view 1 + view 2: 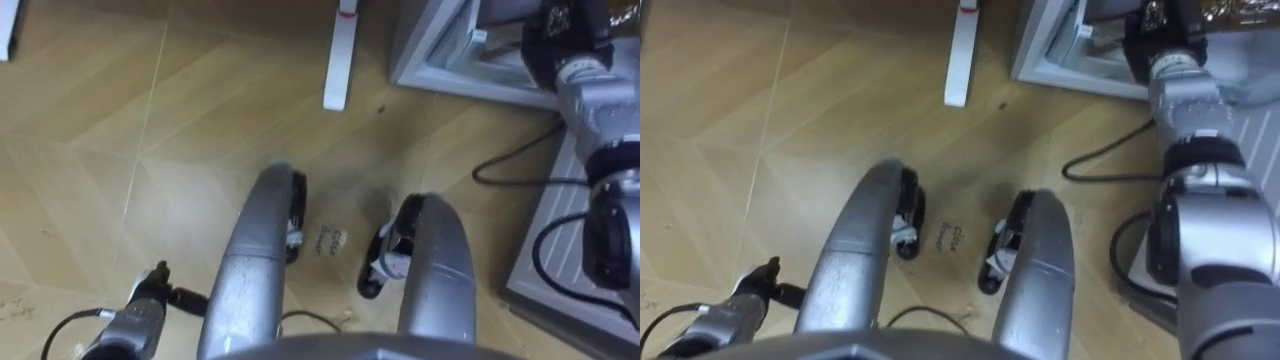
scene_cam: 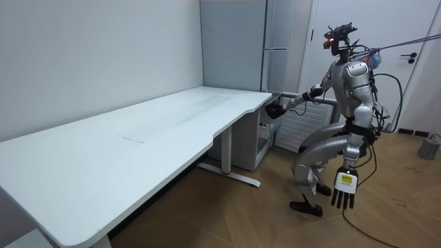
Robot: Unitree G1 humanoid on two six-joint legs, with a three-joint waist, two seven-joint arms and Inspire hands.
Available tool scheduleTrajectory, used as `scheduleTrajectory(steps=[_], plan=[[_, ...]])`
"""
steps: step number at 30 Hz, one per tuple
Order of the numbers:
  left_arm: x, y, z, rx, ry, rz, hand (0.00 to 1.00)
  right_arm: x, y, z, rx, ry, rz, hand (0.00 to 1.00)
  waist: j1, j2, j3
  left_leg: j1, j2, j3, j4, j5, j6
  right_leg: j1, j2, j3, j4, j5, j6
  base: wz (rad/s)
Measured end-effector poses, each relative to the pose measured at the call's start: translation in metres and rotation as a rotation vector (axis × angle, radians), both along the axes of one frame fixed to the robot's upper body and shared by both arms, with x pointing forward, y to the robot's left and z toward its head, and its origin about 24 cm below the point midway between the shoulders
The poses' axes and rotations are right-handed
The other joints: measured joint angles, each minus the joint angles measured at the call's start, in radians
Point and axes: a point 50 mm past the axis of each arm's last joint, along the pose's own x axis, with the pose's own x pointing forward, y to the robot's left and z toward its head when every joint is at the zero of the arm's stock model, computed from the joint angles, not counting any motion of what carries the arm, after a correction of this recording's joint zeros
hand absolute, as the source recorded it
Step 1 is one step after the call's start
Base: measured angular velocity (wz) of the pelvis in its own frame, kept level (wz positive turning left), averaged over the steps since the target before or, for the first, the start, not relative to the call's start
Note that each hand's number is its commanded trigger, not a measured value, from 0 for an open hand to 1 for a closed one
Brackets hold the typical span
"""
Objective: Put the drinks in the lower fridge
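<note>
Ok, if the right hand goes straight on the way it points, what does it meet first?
Probably the inside of the open lower fridge: the right hand is at its opening and points inward. I cannot tell how far in the hand is, or what stands inside.

The floor [image 1: 120,130] was light honey-brown wood, its boards laid in a chevron pattern, with a small dark scribble [image 1: 331,241] on one board. The desk's foot [image 1: 338,65] was white, with a red mark at its far end. The tabletop [image 2: 138,138] was plain white from edge to edge, and the wall [image 2: 89,55] behind it was pale grey. The fridge [image 2: 275,41] was dull silver-grey, and the frame of its lower compartment [image 1: 428,45] was a paler grey-white. The right hand [image 1: 560,30] was black against that frame. The left hand [image 2: 341,199] had black fingers. The door [image 2: 420,89] was white.
</note>
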Motion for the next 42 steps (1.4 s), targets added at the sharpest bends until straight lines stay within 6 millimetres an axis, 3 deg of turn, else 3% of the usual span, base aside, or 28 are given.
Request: scheduleTrajectory(steps=[4, 5, 19, 23, 26, 33, 42], plan=[[0.0, 0.0, 0.0, -0.002, -0.005, -0.002, 0.0, 0.005, 0.001, 0.01, -0.003, -0.029, 0.003, 1.0, 0.001, -0.001, -0.0004, -0.018, 0.002, -0.004, 0.014, -0.005, -0.001, -0.016, 0.002, -0.002, 0.009, -0.005, -0.002, 0.0], [0.0, 0.0, 0.0, -0.004, -0.006, -0.003, 0.0, 0.005, 0.001, 0.01, -0.005, -0.031, -0.004, 0.0, 0.005, -0.001, -0.0004, -0.018, 0.004, -0.004, 0.015, -0.007, 0.0, -0.016, 0.004, -0.001, 0.009, -0.005, -0.001, -0.04], [-0.004, 0.008, 0.002, 0.007, -0.004, 0.007, 0.0, 0.006, 0.003, 0.009, -0.044, 0.017, -0.02, 0.0, 0.031, 0.001, -0.0003, 0.005, 0.009, 0.003, 0.02, -0.019, -0.005, -0.002, 0.008, 0.004, 0.02, -0.015, -0.004, -0.01], [-0.007, 0.01, 0.002, 0.013, 0.003, 0.003, 0.0, 0.006, 0.006, 0.007, -0.063, 0.03, 0.0, 0.0, 0.031, 0.001, -0.0003, 0.018, 0.023, 0.001, 0.012, -0.024, -0.013, 0.012, 0.017, 0.001, 0.005, -0.015, -0.005, -0.06], [-0.01, 0.011, 0.001, 0.012, 0.01, 0.014, 0.0, 0.006, 0.009, 0.005, -0.076, 0.043, 0.024, 0.0, 0.032, 0.003, -0.0006, 0.038, 0.035, 0.001, -0.004, -0.023, -0.014, 0.029, 0.029, 0.0, -0.02, -0.005, -0.004, -0.11], [-0.027, 0.011, -0.002, 0.008, 0.052, 0.013, 0.0, -0.004, 0.007, -0.012, -0.086, 0.095, 0.048, 0.0, 0.03, 0.005, -0.0009, 0.134, 0.034, 0.001, -0.096, -0.014, -0.011, 0.128, 0.047, -0.014, -0.129, 0.025, 0.009, -0.02], [-0.029, 0.013, -0.002, 0.001, 0.043, 0.023, 0.0, -0.017, 0.0, -0.028, -0.207, 0.144, 0.085, 0.0, 0.024, 0.01, -0.0016, 0.218, 0.034, 0.009, -0.23, 0.018, 0.003, 0.217, 0.062, -0.026, -0.282, 0.077, 0.022, -0.01]])
